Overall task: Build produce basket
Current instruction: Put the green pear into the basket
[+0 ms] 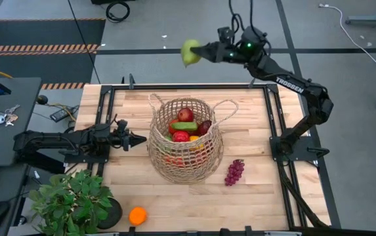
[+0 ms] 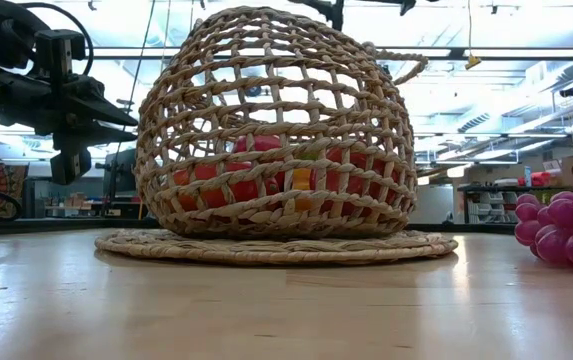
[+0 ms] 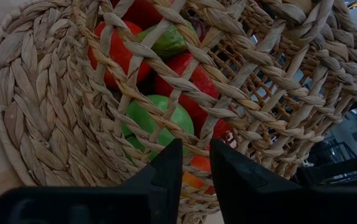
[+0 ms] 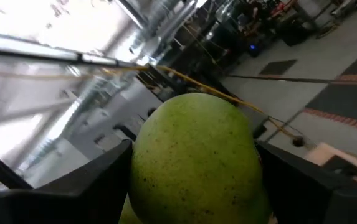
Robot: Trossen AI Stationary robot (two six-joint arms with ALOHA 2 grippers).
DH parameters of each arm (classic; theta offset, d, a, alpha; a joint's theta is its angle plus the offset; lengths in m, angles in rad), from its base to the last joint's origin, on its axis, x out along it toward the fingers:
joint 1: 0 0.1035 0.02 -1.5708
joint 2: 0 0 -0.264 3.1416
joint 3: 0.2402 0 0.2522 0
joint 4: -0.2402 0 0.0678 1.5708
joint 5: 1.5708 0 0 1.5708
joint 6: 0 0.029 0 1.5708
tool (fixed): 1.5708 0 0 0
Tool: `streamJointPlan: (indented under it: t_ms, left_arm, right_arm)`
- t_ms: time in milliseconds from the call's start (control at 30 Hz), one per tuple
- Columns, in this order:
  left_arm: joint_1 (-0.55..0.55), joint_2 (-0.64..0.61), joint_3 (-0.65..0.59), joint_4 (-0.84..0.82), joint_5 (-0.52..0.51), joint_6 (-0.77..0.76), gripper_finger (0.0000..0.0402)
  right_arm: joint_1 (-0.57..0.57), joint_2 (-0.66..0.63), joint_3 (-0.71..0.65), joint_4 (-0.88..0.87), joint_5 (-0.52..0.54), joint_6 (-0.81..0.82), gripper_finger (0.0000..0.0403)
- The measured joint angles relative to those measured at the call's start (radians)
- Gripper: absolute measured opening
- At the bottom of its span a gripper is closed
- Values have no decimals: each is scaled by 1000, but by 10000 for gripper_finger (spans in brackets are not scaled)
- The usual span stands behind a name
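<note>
The tan wicker basket (image 1: 186, 141) stands mid-table on a round woven mat (image 2: 276, 245). It holds red apples, a green cucumber and other produce (image 1: 184, 128). My right gripper (image 1: 198, 52) is raised high over the table's far edge, beyond the basket, shut on a green pear (image 1: 189, 52). My left gripper (image 1: 142, 139) waits low at the basket's left wall (image 3: 166, 81), fingers a narrow gap apart. I see no contact with the weave. Purple grapes (image 1: 234, 172) and an orange (image 1: 138, 215) lie on the table. My right gripper pinches the green pear (image 4: 194, 155) between its two fingers (image 4: 100, 180), one on each opposite flank. The fingers reach about level toward the table's left. The pear is lifted clear, high above the table, and sticks out past the fingertips.
A potted green plant (image 1: 73, 203) stands at the near left corner, beside the orange. The grapes (image 2: 561, 228) lie right of the basket. Black frame rails (image 1: 274, 118) run along the table's left, right and far sides. Bare wood lies in front of the basket.
</note>
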Motion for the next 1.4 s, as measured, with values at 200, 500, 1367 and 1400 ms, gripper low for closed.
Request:
streamJointPlan:
  t_ms: [200,500,1367,1400]
  left_arm:
    - [0,0,0,0,0,0,85]
    - [0,0,0,0,0,0,91]
    - [0,0,0,0,0,0,91]
    - [0,0,0,0,0,1,91]
  right_arm:
    - [63,-1,0,-89,63,-100,319]
    - [176,43,215,-591,235,-424,319]
    - [394,336,362,-975,415,-1328,321]
    - [396,346,362,-1001,415,-1327,321]
